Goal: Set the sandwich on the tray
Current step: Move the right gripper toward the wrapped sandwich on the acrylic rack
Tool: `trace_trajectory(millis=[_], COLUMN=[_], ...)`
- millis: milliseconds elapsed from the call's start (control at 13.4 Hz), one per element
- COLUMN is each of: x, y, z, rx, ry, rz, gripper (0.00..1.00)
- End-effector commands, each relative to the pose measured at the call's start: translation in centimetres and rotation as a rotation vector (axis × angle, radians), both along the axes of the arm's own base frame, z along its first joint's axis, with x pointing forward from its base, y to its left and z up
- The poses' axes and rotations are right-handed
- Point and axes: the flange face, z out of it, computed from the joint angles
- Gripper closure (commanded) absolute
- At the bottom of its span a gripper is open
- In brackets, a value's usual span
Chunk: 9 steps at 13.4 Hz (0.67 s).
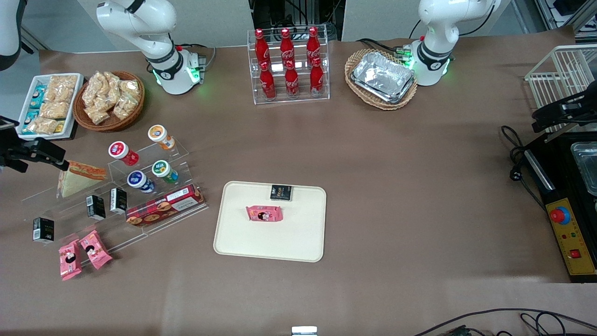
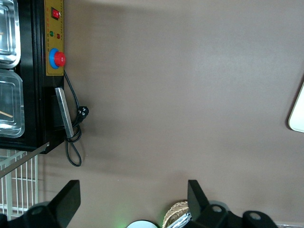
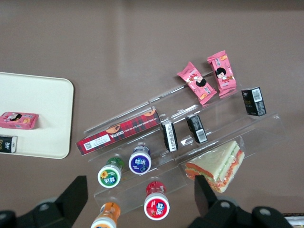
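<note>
Your gripper [image 1: 44, 151] hangs at the working arm's end of the table, just beside the sandwich [image 1: 79, 177] and a little higher than it. In the right wrist view its two fingers [image 3: 73, 194] are spread wide apart with nothing between them. The sandwich [image 3: 218, 166] lies on the top step of the clear plastic rack [image 1: 140, 205], next to four small round tubs [image 1: 144, 163]. Lower on the rack you can see small black boxes [image 1: 95, 206] and a long red box [image 1: 164, 210], and two pink packets [image 1: 84, 254] sit at the bottom edge. Farther along toward the middle of the table is the tray [image 1: 270, 242], well apart from the sandwich. One pink packet [image 1: 264, 213] and one black box [image 1: 281, 192] already lie on it.
</note>
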Motion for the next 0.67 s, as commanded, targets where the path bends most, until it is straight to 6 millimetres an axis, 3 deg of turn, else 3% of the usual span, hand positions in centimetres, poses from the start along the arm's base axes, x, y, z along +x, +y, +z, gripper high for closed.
trace_trajectory(millis=[0,448,597], x=[0.1,-0.3,-0.7], y=[-1.2,-3.8,-4.9], z=[0.5,0.5,0.3], rx=[-0.014,-0.078,-0.063], ry=[-0.011,-0.005,-0.003], rz=[-0.025,-0.109,-0.418], gripper=[0.00,0.00,0.00])
